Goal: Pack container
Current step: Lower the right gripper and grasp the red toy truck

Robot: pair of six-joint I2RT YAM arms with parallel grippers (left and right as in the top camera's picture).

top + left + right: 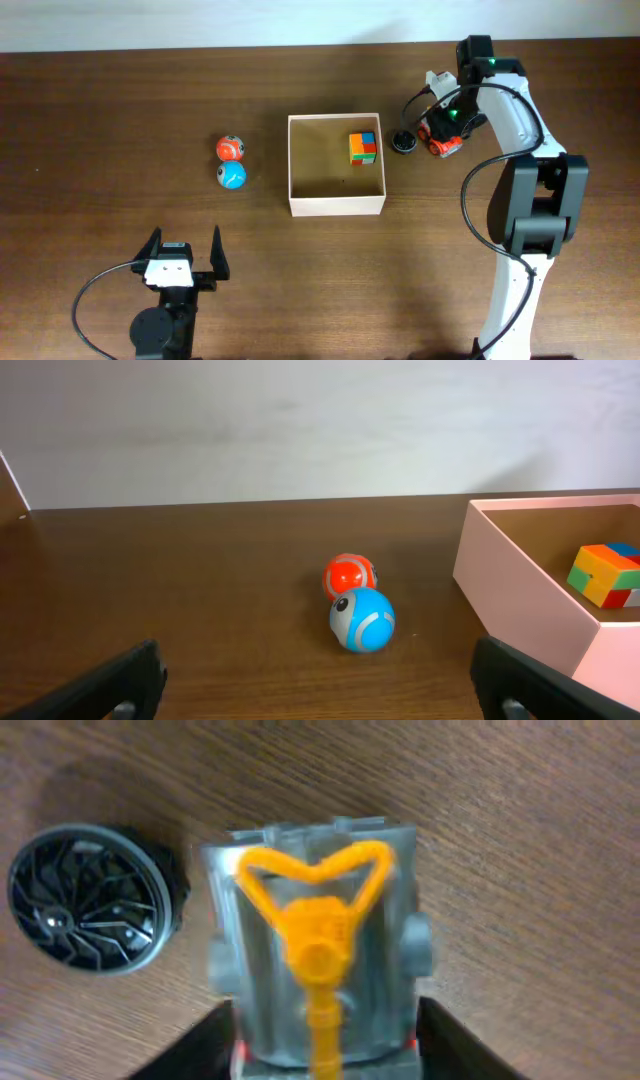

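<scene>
The container [336,205], a square white-walled box with a tan floor, sits mid-table and holds a multicoloured cube [363,147]. It also shows in the left wrist view [520,600] with the cube [605,574]. An orange ball [231,148] and a blue ball [231,176] lie touching, left of the box. My left gripper [185,250] is open and empty near the front edge, with both balls ahead of it [320,695]. My right gripper [325,1040] is right of the box, its fingers against both sides of a grey toy with an orange part [320,920].
A black round wheel-like disc [403,141] lies on the table between the box and the grey toy, just left of my right gripper; it also shows in the right wrist view [90,900]. A pale wall runs behind the table's far edge.
</scene>
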